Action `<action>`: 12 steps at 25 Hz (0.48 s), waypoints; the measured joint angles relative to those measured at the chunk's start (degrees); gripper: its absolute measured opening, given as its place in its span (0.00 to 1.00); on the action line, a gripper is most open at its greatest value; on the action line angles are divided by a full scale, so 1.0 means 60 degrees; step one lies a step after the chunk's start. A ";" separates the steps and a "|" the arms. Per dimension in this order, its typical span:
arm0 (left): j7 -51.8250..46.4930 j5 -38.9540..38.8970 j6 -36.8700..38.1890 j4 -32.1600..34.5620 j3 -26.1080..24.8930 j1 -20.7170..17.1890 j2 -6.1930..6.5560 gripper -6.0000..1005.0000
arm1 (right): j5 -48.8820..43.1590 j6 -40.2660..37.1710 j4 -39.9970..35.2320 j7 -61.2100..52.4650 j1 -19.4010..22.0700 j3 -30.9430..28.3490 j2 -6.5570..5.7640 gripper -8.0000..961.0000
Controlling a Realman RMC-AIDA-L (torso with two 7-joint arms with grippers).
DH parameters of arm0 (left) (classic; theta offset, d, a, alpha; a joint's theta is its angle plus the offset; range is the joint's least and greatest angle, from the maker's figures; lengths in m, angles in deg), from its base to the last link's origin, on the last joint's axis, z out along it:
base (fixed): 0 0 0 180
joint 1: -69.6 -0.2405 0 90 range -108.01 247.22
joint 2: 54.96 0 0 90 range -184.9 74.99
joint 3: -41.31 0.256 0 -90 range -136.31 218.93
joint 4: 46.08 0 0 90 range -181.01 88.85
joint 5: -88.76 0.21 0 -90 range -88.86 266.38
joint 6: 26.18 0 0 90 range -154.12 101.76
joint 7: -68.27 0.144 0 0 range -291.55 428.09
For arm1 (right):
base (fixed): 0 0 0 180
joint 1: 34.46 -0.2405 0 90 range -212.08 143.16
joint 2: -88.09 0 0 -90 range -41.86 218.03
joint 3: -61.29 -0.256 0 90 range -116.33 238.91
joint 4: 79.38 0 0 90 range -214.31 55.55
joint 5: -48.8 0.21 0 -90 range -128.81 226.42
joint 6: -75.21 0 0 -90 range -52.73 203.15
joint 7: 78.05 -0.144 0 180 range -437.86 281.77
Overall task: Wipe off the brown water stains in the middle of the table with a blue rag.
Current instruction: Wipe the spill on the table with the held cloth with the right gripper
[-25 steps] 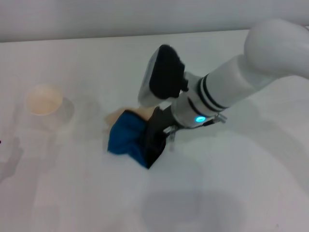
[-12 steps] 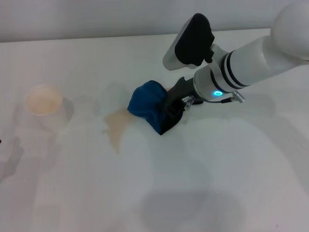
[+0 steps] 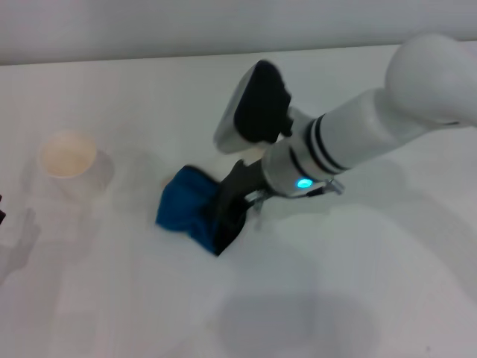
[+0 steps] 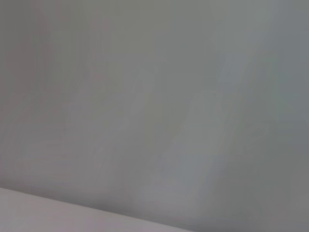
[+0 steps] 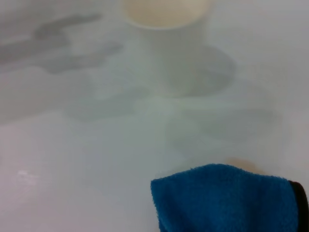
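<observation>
Your right gripper (image 3: 223,216) is clamped on the rag (image 3: 182,209), with the cloth bunched ahead of its dark fingers and pressed onto the table (image 3: 335,298) near the middle. The rag sticks out from the gripper toward the robot's left, in the direction of the cup (image 3: 68,158), which stands well apart from it.

The stain is partly under the cloth right now. In the head view a faint tan trace (image 3: 164,181) peeks out at the rag's upper left edge and another tan patch shows behind the gripper, by the wrist; the right wrist view shows the first of these: a small tan sliver (image 5: 241,165) just beyond the rag's (image 5: 227,198) leading edge, between the cloth and the cup (image 5: 164,14).

So the relation that matters for you is simple: some stain lies just ahead of the rag, on the cup side, along the line the gripper already points, and some lies behind the gripper, away from the cup. The rag's long side runs roughly across that line, so it should meet the stain ahead broadside. A short push further left would likely cover it (mind the cup, though there looks to be plenty of room before it).

How much stain is left beneath the cloth I cannot tell until you lift or slide it.

Your left arm is out of sight; its wrist camera shows only a blank grey surface.
</observation>
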 joint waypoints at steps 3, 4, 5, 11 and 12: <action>0.0000 -0.0001 0.0000 0.0000 0.0006 0.0001 0.0000 0.89 | 0.0423 -0.0070 -0.0362 0.0000 0.0045 0.0597 0.0001 0.07; 0.0000 -0.0003 0.0000 0.0000 0.0006 0.0001 0.0000 0.89 | 0.0549 -0.0106 -0.0477 0.0000 0.0050 0.0769 0.0002 0.07; 0.0000 -0.0007 0.0000 0.0000 0.0006 0.0002 0.0000 0.89 | 0.0679 -0.0114 -0.0596 0.0000 0.0054 0.0947 0.0001 0.07; 0.0000 -0.0033 0.0001 0.0000 0.0006 0.0002 0.0000 0.89 | 0.1390 0.0590 -0.1153 -0.0002 0.0059 0.2095 0.0002 0.07; 0.0000 -0.0034 0.0001 0.0000 0.0006 0.0003 0.0000 0.89 | 0.1478 0.0847 -0.1201 -0.0001 0.0058 0.2276 0.0004 0.07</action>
